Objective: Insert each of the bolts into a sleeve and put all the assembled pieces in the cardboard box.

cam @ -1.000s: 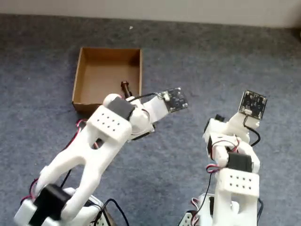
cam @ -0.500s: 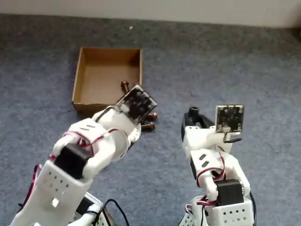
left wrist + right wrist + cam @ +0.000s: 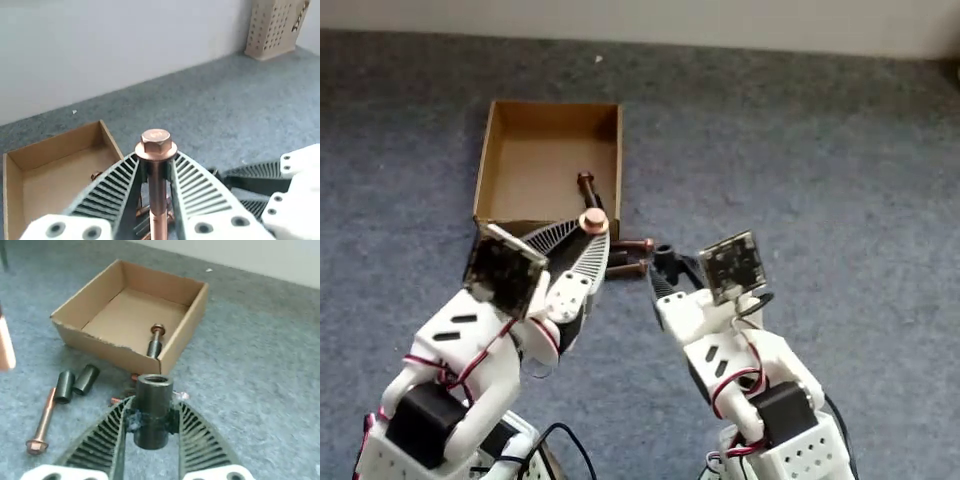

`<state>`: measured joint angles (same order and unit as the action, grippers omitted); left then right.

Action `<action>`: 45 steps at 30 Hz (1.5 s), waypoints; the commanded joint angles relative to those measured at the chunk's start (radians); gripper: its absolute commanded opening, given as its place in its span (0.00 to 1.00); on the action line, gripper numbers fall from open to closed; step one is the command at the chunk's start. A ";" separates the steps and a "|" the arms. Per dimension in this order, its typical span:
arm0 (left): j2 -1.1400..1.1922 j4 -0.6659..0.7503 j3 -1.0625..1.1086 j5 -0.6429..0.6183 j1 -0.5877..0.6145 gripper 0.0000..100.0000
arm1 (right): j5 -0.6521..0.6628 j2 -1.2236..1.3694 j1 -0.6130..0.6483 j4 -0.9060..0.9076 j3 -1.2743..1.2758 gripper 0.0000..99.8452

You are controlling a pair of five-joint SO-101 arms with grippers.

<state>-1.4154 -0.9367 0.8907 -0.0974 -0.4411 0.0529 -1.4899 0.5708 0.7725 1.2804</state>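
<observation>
Copper-coloured bolt (image 3: 156, 142) front and centre: the left gripper (image 3: 156, 172) pinches its shank between both ribbed fingers, and the hex head stands proud of the tips. Across from it, the right gripper (image 3: 151, 422) clamps a black sleeve (image 3: 152, 390) round its middle, open bore showing. One part per arm looks like the set-up for mating the pair. From above they sit close together but apart, just off the near corner of the cardboard box (image 3: 485, 165), which keeps the drop-off close.

Inside the box one assembled piece (image 3: 155, 341) already lies against the side wall by that corner, so the job is partly done. More work waits outside the front wall. Two loose sleeves (image 3: 65, 386) lie side by side on the floor, with a spare bolt (image 3: 42, 422) just beside them. From above, two more copper pieces (image 3: 628, 256) lie between the grippers and the box corner.

Everything rests on blue-grey carpet (image 3: 820, 150), a soft surface where parts should stay put. A pale wall (image 3: 125, 40) runs behind, and a perforated beige container (image 3: 272, 25) stands at its foot.
</observation>
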 commanded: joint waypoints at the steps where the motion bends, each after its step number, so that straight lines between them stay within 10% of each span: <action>1: -0.056 0.075 -0.005 -0.075 -0.001 0.01 | 0.025 -0.018 0.059 -0.117 0.024 0.00; 45: -0.074 0.204 0.114 -0.138 -0.001 0.01 | 0.129 -0.021 0.280 -0.311 0.093 0.00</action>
<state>-1.4799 -0.7603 1.0119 -0.2186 -0.4396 0.1726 -1.4899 0.8408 0.4918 1.4016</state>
